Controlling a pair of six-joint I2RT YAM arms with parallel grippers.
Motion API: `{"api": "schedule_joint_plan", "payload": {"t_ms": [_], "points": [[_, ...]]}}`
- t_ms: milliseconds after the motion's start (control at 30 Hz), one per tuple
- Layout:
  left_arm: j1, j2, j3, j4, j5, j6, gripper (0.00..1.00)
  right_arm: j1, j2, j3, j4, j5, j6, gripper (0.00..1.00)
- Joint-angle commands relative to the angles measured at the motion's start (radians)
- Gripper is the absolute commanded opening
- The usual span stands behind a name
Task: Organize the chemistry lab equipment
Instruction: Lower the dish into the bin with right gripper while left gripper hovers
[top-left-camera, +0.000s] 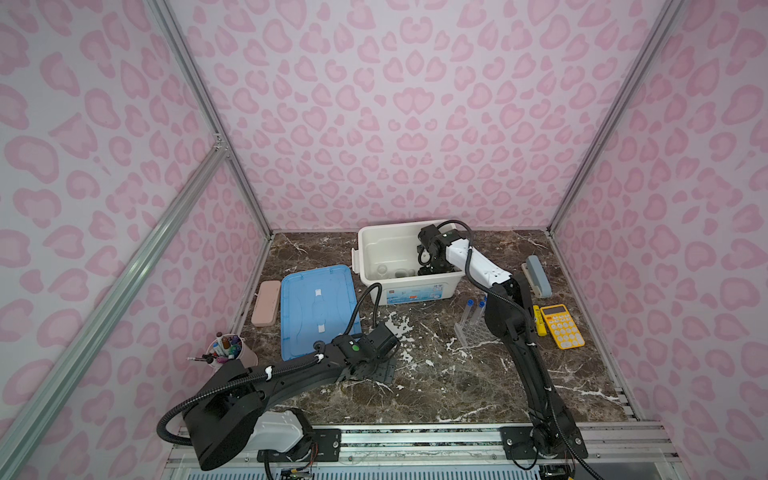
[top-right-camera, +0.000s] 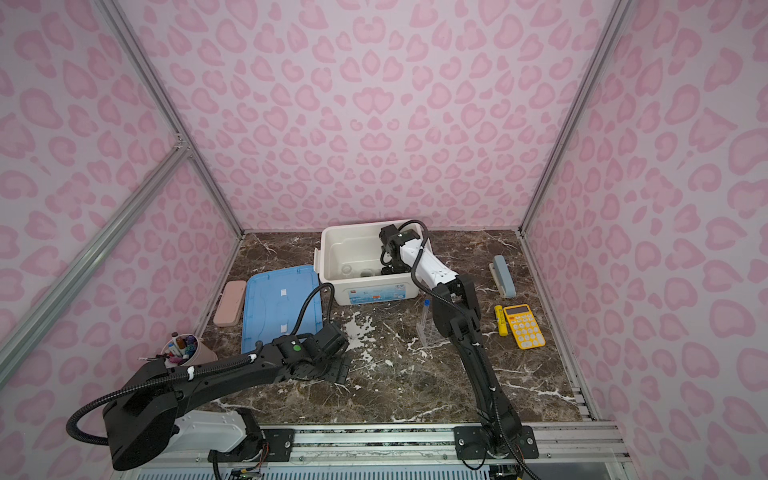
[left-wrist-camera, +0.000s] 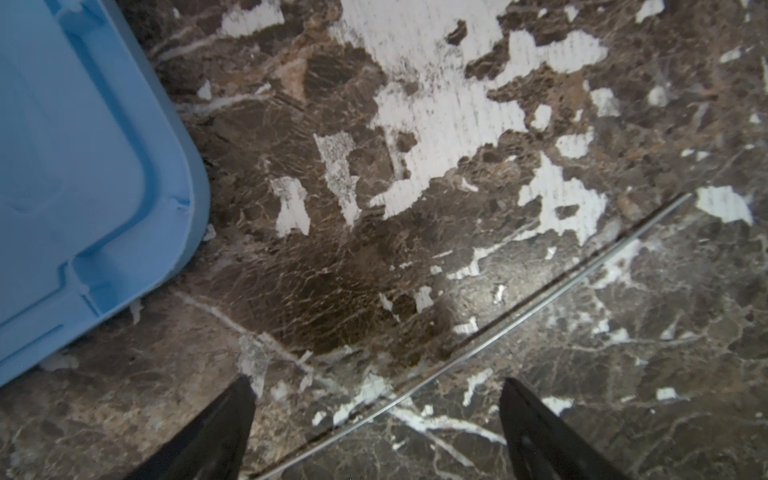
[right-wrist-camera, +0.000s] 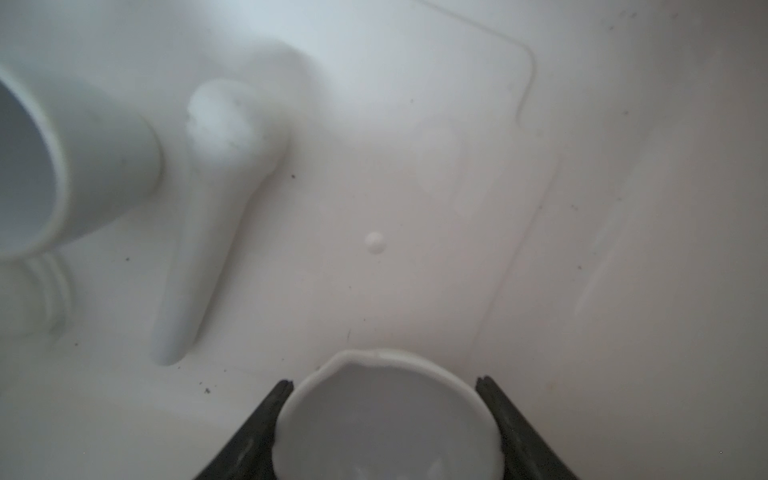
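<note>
Right wrist view: the white ceramic dish (right-wrist-camera: 386, 428) is clamped in the right gripper (right-wrist-camera: 384, 382), seemingly just above the bin floor (right-wrist-camera: 415, 187).

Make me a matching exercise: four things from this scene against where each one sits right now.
Things:
1. white dish
2. pestle
3. blue lid
4. yellow calculator

Places:
A. lying on the floor of the white bin
B. beside the yellow marker
C. gripped by the right gripper
D. flat on the table beside the bin

Pairs: 1-C, 2-A, 3-D, 4-B
</note>
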Motion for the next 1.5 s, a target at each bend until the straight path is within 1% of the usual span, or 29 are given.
{"api": "schedule_joint_plan", "payload": {"t_ms": [0,300,500,633,933,1067,1200,1300,1467], "points": [[0.0,0.004,-0.006,0.013,-0.003,-0.013,0.94,-0.004,0.02,0.004,-0.013,-0.009,0.011,0.62],[0.0,0.012,-0.01,0.015,-0.006,-0.008,0.93,-0.005,0.031,-0.001,-0.017,0.0,0.016,0.62],[0.0,0.024,-0.019,0.019,0.011,-0.001,0.9,-0.007,0.034,-0.007,-0.021,0.0,0.012,0.63],[-0.001,0.041,-0.016,0.026,0.029,0.005,0.86,-0.007,0.03,-0.021,-0.018,-0.003,0.011,0.68],[-0.004,0.048,-0.011,0.029,0.058,0.03,0.83,-0.01,0.022,-0.038,-0.007,-0.012,0.01,0.7],[-0.006,0.052,-0.01,0.031,0.071,0.042,0.82,-0.013,0.02,-0.038,-0.006,-0.025,0.007,0.76],[-0.006,0.06,-0.011,0.032,0.085,0.055,0.79,-0.016,0.01,-0.038,0.002,-0.029,0.008,0.78],[-0.009,0.071,-0.013,0.032,0.091,0.059,0.78,-0.018,0.004,-0.037,0.003,-0.034,0.005,0.83],[-0.012,0.101,-0.004,0.034,0.103,0.06,0.72,-0.018,-0.005,-0.038,0.006,-0.032,0.004,0.84]]}}
